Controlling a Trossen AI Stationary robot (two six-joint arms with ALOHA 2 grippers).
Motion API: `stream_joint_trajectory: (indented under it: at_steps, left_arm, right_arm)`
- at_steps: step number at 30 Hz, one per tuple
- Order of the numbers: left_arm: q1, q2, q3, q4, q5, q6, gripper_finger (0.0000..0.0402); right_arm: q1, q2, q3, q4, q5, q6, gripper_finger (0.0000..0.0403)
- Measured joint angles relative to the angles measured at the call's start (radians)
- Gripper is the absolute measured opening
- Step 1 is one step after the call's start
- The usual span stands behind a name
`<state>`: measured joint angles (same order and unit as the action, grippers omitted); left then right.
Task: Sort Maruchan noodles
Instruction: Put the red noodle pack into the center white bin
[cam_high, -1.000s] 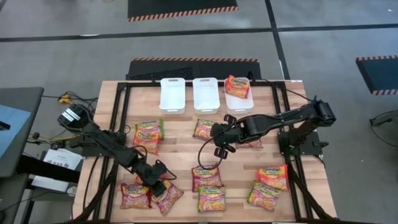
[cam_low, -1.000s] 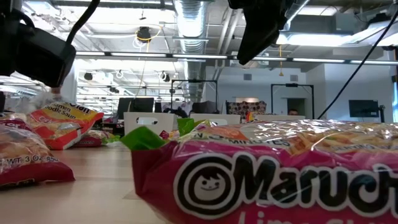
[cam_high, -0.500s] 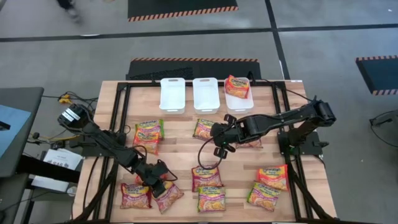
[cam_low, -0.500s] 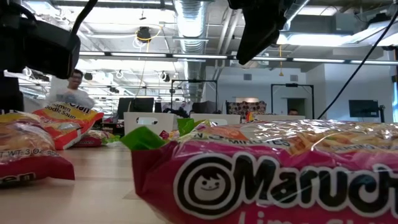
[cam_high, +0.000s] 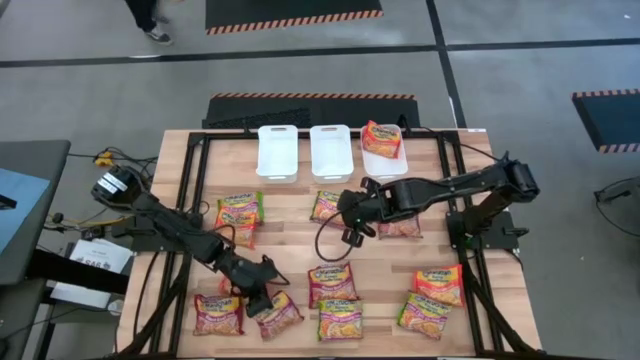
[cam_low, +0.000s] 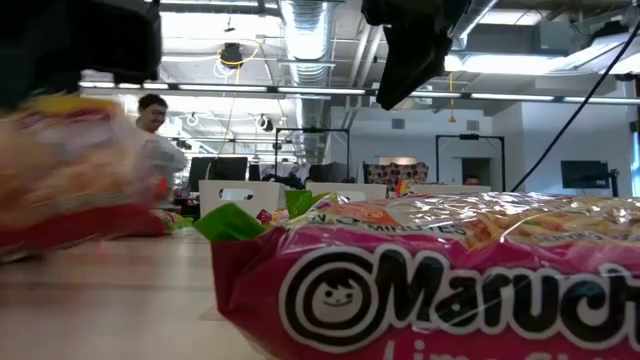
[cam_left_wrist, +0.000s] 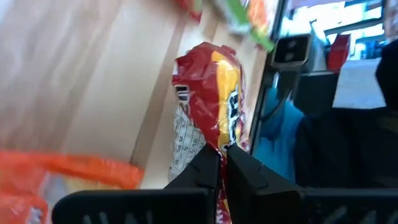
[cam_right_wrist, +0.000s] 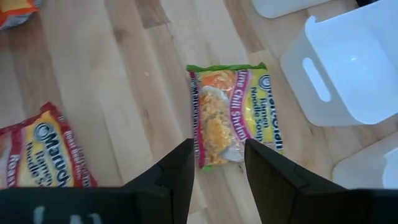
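Note:
Several Maruchan noodle packets lie flat on the wooden table (cam_high: 290, 245). One more packet (cam_high: 381, 138) rests in the right-hand white bin (cam_high: 383, 162). My left gripper (cam_high: 258, 298) is at the near left, shut on a red-and-yellow packet (cam_left_wrist: 214, 81), which shows as a blurred shape (cam_low: 70, 170) in the low view. My right gripper (cam_high: 348, 232) hovers open over the table's middle. A green-trimmed packet (cam_right_wrist: 233, 115) lies just ahead of its fingers and is not touched. My left gripper pinches one end of the red-and-yellow packet (cam_left_wrist: 214, 140) between its two shut fingers, which slant down from the table's left. The packet stands on edge and reaches away from the fingers with its held end raised. Whether its far end clears the table, I cannot tell.
Two white bins (cam_high: 278, 150) (cam_high: 331, 148) stand at the far edge beside the one with the packet. More packets lie around my left gripper (cam_high: 218, 315) (cam_high: 240, 208) and along the near edge (cam_high: 340, 320) (cam_high: 438, 283). A person (cam_low: 155, 125) walks in the room beyond.
My left gripper has shut on the red-and-yellow packet and raised it. The packet has turned up on edge and shifted a little toward the table's right. My right gripper has drifted slightly toward the far edge, over the green-trimmed packet, still open.

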<state>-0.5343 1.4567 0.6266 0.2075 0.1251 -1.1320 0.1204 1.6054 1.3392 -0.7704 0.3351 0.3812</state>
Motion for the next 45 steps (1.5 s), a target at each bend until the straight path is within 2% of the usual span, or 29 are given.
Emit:
stream_joint_trajectory:
  at_steps: [7, 12, 21, 28, 39, 45]
  left_arm:
    - [0.06, -0.109, 0.0, -0.013, 0.007, 0.078, 0.0]
    - [0.106, -0.192, 0.0, -0.084, -0.006, 0.137, 0.0]
    - [0.196, -0.298, 0.0, -0.188, -0.018, 0.277, 0.0]
    - [0.262, -0.313, 0.0, -0.201, -0.02, 0.387, 0.0]
    - [0.376, -0.313, 0.0, -0.195, -0.055, 0.507, 0.0]
    - [0.423, -0.313, 0.0, -0.187, -0.058, 0.567, 0.0]
  right_arm:
    - [-0.039, -0.01, 0.001, -0.004, -0.074, -0.024, 0.0158]
    - [-0.056, -0.01, 0.001, -0.003, -0.151, -0.047, 0.0157]
    - [-0.065, -0.01, 0.001, 0.003, -0.153, -0.096, 0.0176]
    - [-0.065, -0.009, 0.001, 0.088, -0.162, -0.155, 0.0217]
    - [-0.084, 0.007, 0.0, 0.255, -0.381, -0.353, 0.0229]
    - [-0.117, 0.006, 0.0, 0.317, -0.465, -0.374, 0.0228]
